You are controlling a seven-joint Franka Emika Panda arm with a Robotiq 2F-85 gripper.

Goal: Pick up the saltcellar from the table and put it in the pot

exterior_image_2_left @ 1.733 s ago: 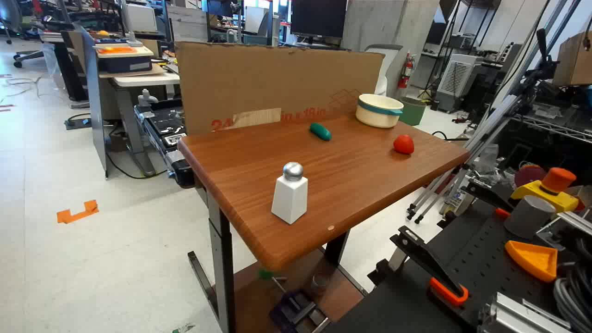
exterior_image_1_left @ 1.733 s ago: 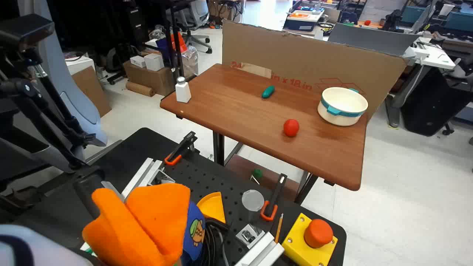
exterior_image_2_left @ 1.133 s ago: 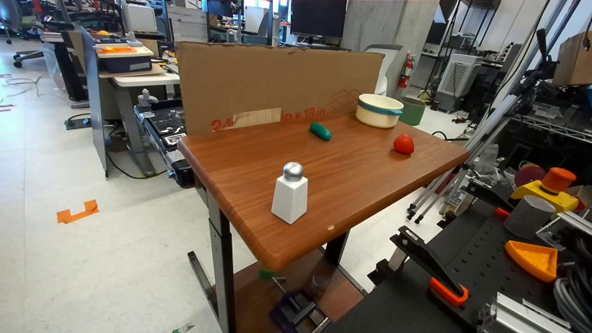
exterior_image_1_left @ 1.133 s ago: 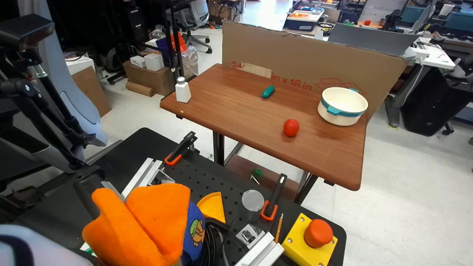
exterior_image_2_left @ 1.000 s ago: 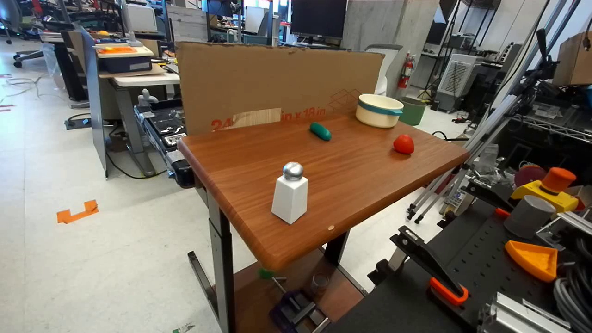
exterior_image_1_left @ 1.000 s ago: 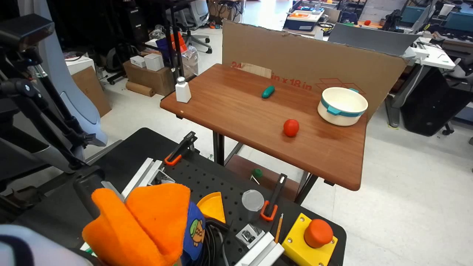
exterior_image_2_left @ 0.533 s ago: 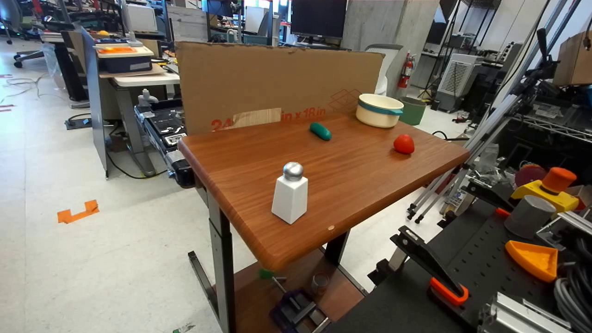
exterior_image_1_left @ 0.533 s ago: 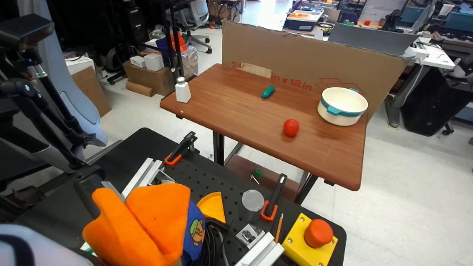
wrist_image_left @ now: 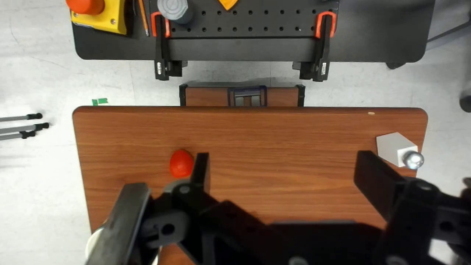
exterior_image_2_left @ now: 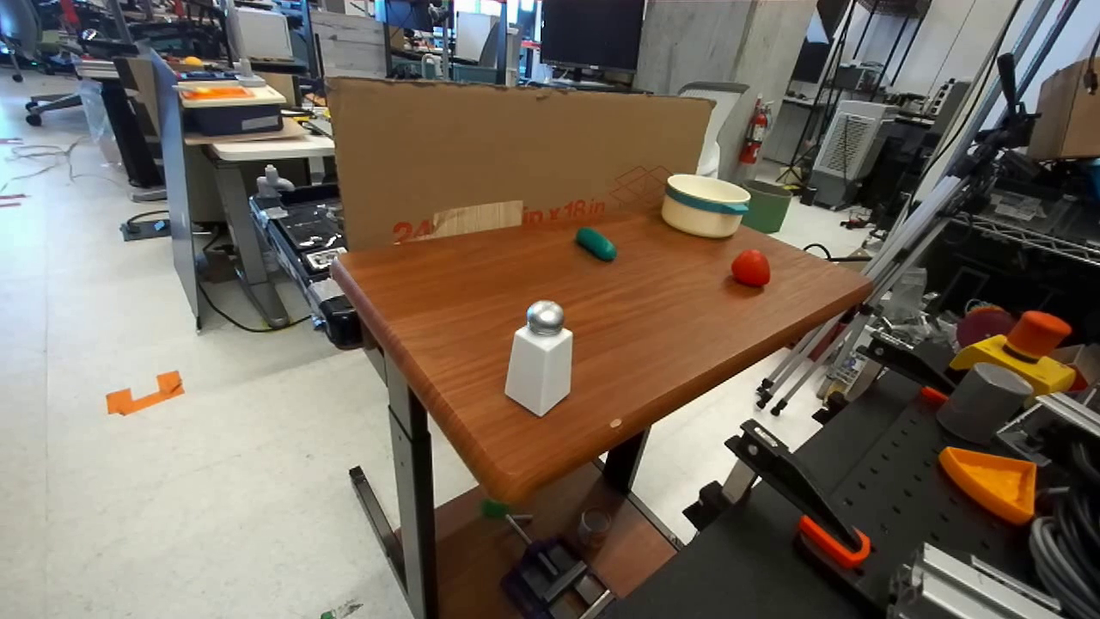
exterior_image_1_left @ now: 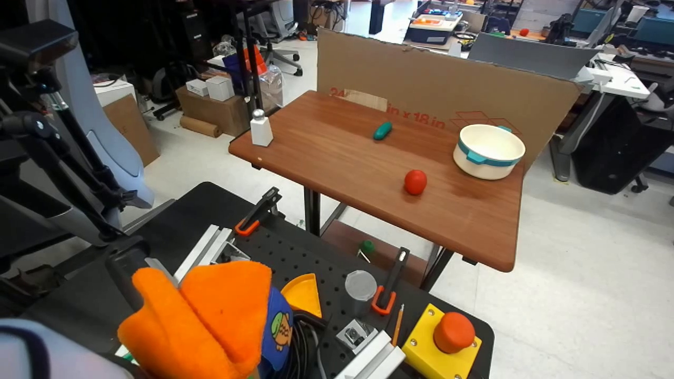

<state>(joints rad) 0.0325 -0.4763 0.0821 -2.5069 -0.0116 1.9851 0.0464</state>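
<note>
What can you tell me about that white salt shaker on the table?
The salt shaker is white and flat-sided, narrowing upward to a rounded, shiny silver cap that looks metallic; I can't tell what the white part is made of. It stands upright near one corner of the brown table, touching nothing else.

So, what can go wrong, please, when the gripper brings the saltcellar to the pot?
A nudge from the gripper might topple the saltcellar off the table, since it stands near a corner. Its sides narrow upward, so a high grip might slip. Carried low, it could bump the red object near the pot.
</note>
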